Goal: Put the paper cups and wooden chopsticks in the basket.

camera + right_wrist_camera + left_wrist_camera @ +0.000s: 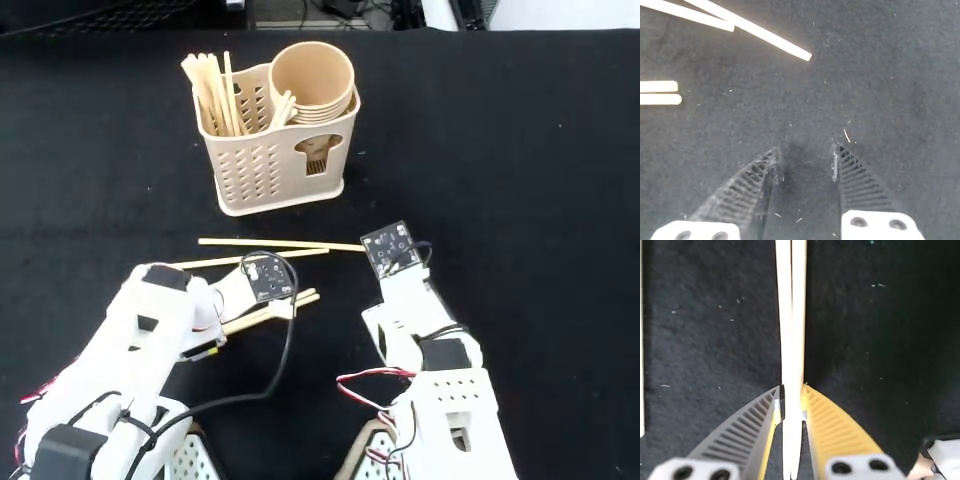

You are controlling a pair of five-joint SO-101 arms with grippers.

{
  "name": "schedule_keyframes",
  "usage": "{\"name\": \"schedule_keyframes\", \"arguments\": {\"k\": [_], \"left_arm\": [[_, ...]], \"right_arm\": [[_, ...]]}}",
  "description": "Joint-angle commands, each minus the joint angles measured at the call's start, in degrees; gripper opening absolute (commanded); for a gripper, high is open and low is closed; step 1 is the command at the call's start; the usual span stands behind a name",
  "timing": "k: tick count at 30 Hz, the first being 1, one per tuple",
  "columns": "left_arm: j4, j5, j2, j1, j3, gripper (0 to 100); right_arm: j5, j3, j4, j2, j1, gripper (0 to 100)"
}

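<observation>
On the left of the black cloth-covered desk point(520, 150), the white left arm lies low, and its gripper point(791, 390) has its grey and yellow ribbed fingers point(825, 425) pressed in on a pair of pale wooden chopsticks point(799, 315). The two sticks lie side by side and touching, and run straight out past the fingertips over the cloth. In the high view this pair lies flat on the desk at a slight slant, in front of the basket and nearer the arms. Two more single chopsticks rest on the desk between the pair and the basket: a shorter-looking slanted chopstick point(250, 259) and a longer chopstick point(280, 243) lying nearly level, their right-hand parts close together. That makes four chopsticks on the desk. Behind them stands the beige perforated plastic basket point(265, 170), upright, with two compartments. Its left compartment holds a bundle of wooden chopsticks point(215, 90) standing on end and fanning outward; their exact number cannot be told. Its right compartment holds a stack of tan paper cups point(312, 70) nested mouth-up, with several rims showing one under another. To the right, the white right arm points toward the basket. Its gripper point(807, 150) hovers over bare cloth with its dark ribbed fingers point(860, 185) spread apart and gripping nothing, just beside the right end of the longer chopstick.
</observation>
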Motion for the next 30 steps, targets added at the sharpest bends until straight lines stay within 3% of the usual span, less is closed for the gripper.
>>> {"name": "schedule_keyframes", "arguments": {"k": [1,11,30], "left_arm": [[1.0,-0.2,-0.1,0.2,-2.2,8],[-5.6,-0.2,-0.1,0.5,2.9,8],[-5.4,-0.4,0.0,0.7,3.2,3]], "right_arm": [[0.8,0.0,0.0,-0.7,0.5,17.7],[0.8,0.0,0.0,-0.7,0.5,17.7],[0.8,0.0,0.0,-0.7,0.5,17.7]]}}
